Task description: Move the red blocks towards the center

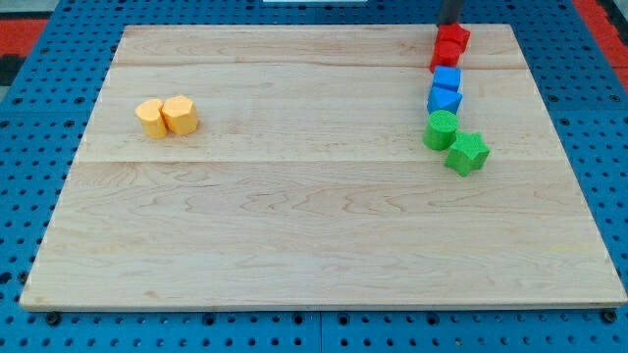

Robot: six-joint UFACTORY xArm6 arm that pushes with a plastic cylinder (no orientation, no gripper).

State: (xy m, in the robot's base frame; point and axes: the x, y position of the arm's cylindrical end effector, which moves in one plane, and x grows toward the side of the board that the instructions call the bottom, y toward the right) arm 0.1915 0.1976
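At nine o'clock on the counter, two yellow blocks sat touching each other, one a heart, the other a hexagon, well apart from everything else. Across at about two o'clock, a column of blocks ran down the counter's right side: the red blocks at its top, one stacked just behind the other in the view, then two blue blocks touching below them, then a green cylinder and a green star at three o'clock. My tip stood just at twelve o'clock of the red pair, touching or nearly so; it carried no fingers, so nothing was open, closed or gripping. By my reckoning the push was only starting, the reds still lying far from the centre. The next move called for a shove toward seven or eight o'clock, angled to slip the reds clear of the blue blocks rather than drive the whole column down.
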